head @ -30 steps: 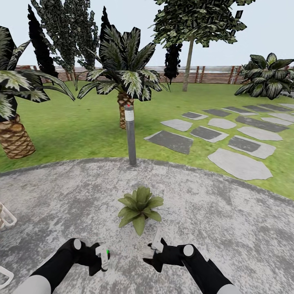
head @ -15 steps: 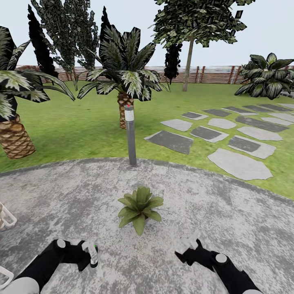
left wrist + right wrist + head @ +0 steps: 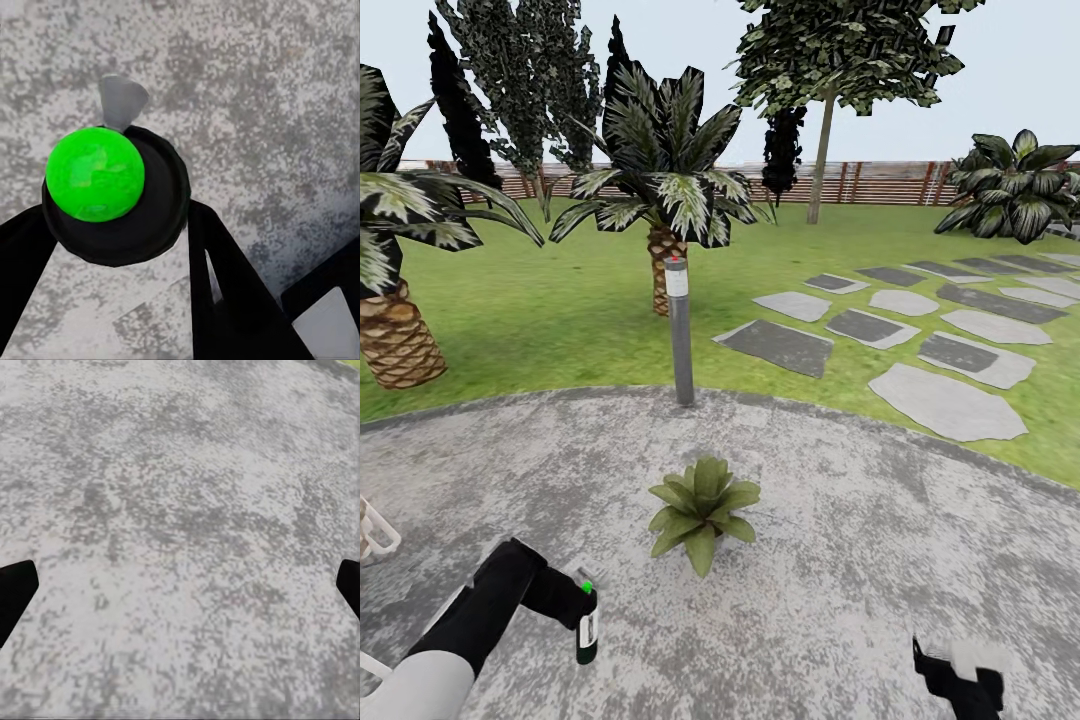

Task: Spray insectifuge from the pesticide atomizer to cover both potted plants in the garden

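Lower left of the head view: your left gripper [image 3: 582, 610] clamps the pesticide atomizer [image 3: 588, 628], green-capped bottle upright over the stone patio [image 3: 840, 540]. The potted plant [image 3: 702, 508] sits centre frame. Your right gripper [image 3: 960, 672], lower right, shows fingertips spread wide, holding nothing.

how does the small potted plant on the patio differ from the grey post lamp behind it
The small leafy green potted plant is low and spreads wide; the slim grey post lamp rises tall and narrow. The plant stands well inside the mottled grey stone patio; the lamp stands at the patio's edge, by the lawn. Both stand upright, untouched by any gripper.
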Tool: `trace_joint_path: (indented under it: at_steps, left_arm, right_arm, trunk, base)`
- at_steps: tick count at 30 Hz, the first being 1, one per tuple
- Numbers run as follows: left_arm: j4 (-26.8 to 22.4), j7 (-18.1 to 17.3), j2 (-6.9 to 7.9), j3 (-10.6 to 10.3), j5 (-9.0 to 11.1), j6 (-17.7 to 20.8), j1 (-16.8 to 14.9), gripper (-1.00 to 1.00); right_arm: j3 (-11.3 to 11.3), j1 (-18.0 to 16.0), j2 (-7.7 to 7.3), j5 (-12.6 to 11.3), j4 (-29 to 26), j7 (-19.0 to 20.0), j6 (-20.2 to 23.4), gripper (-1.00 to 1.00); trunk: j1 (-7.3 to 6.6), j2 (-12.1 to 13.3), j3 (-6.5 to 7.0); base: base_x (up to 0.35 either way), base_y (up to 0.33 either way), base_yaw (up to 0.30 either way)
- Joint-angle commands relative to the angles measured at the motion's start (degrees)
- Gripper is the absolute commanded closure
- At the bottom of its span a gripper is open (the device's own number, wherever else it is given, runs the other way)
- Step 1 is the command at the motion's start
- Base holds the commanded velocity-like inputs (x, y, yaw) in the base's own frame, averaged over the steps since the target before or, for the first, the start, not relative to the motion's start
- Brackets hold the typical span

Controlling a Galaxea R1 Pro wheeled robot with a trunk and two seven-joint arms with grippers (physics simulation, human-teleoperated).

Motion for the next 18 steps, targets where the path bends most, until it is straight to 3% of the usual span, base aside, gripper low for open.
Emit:
trace_joint_path:
  at_steps: [1,13,15,18]
  left_arm:
    - [-0.1,-0.5,0.02,0.1,-0.4,0.5,0.0,1.00]
    - [0.2,-0.6,-0.02,-0.1,-0.3,0.9,0.1,1.00]
    - [0.1,-0.6,-0.07,-0.1,-1.5,2.8,-0.2,1.00]
    - [0.2,-1.4,-0.18,-0.2,-5.7,7.9,-2.1,1.00]
  right_arm:
    - [-0.4,0.0,0.01,0.7,0.5,-0.1,-0.5,-1.00]
    - [-0.4,0.0,0.07,0.8,2.3,0.1,-1.4,-1.00]
    - [-0.4,0.0,0.10,0.7,2.3,0.1,-1.3,-1.00]
    - [-0.4,0.0,0.24,0.7,2.4,0.1,-1.3,-1.00]
  trunk:
    - [-0.01,0.0,-0.05]
    - [-0.01,0.0,-0.05]
    - [-0.01,0.0,-0.05]
    - [-0.01,0.0,-0.05]
  base:
    - [0.000,0.000,0.000]
    - [0.000,0.000,0.000]
    - [0.000,0.000,0.000]
    - [0.000,0.000,0.000]
